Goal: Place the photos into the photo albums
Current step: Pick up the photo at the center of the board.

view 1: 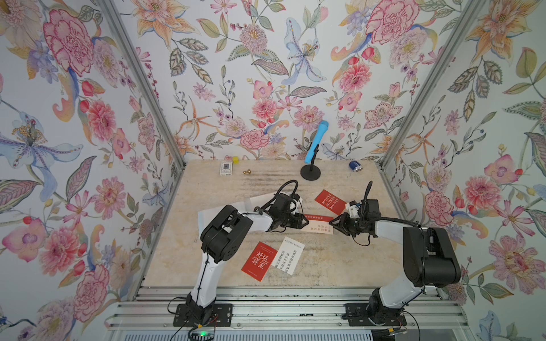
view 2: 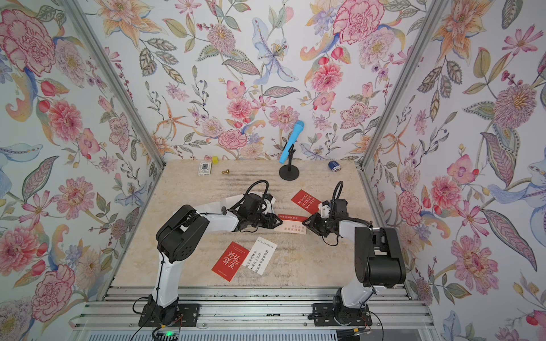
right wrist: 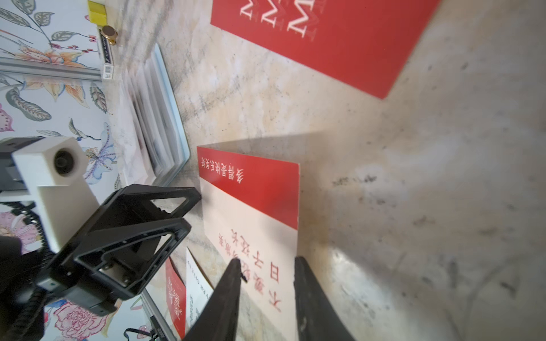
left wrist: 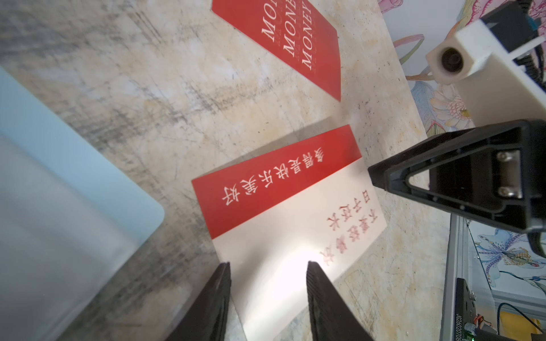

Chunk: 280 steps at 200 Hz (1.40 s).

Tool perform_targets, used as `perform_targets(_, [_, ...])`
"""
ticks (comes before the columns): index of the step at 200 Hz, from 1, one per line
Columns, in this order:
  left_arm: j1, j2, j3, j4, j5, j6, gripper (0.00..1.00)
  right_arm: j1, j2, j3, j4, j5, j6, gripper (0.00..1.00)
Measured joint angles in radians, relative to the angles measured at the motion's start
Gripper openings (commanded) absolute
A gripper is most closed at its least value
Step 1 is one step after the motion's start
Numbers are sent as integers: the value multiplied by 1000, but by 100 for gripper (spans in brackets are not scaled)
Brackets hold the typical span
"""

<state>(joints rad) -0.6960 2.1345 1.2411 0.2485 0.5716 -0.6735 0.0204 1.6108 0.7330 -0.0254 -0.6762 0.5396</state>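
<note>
1. The photo album [view 1: 254, 200] lies open on the left half of the table [view 1: 339, 265], largely under the left arm. Its cover is pale blue.
2. The clear sleeve pages [right wrist: 159, 118] fan slightly. Whether any sleeve holds a card cannot be told.
3. Four photos are in view. All lie on the table, outside the album.
4. The pale pink card [view 1: 320, 229] has a red band of white Chinese lettering along one long edge. It sits at mid-table, just right of the album, and the band edge casts a shadow on the table.
5. Left gripper [left wrist: 267, 265]: the fingers stand apart, with their tips over the album-side end of the pale pink card. The card is wider than the gap. Contact cannot be told.
6. Right gripper [right wrist: 266, 261]: the fingers stand apart, with their tips over the opposite end of the same card. Contact cannot be told.
7. The MONEY card [view 1: 330, 200] lies flat behind the pale pink card, apart from it.
8. Near the front edge, the red card [view 1: 259, 261] and the white card [view 1: 288, 255] lie side by side, edges touching.
9. The back wall row holds a small white box [view 1: 226, 169], a yellow cube [view 1: 235, 159], a brass piece [view 1: 247, 171], a blue microphone [view 1: 316, 138] on a black stand [view 1: 310, 172] and a blue cylinder [view 1: 355, 166].
</note>
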Motion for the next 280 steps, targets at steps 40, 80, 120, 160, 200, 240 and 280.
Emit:
perform_targets(40, [0,6,0,16,2,-4,45,2,-70,0,8,-63,33,33])
perform_targets(80, [0,6,0,16,2,-7,45,2,-91,0,15,-95,54,34])
perform_targets(120, [0,6,-2,20,2,-7,45,2,-98,1,31,-123,82,34])
perform_targets(160, [0,6,-2,20,2,-7,45,2,-100,4,59,-156,105,34])
perform_targets(200, [0,6,-6,29,2,-8,45,-3,-100,8,98,-205,129,34])
perform_targets(240, [0,6,-9,36,2,-15,45,-3,-99,8,133,-244,158,34])
perform_targets(280, [0,6,-9,37,2,-16,45,-3,-59,7,207,-286,198,34])
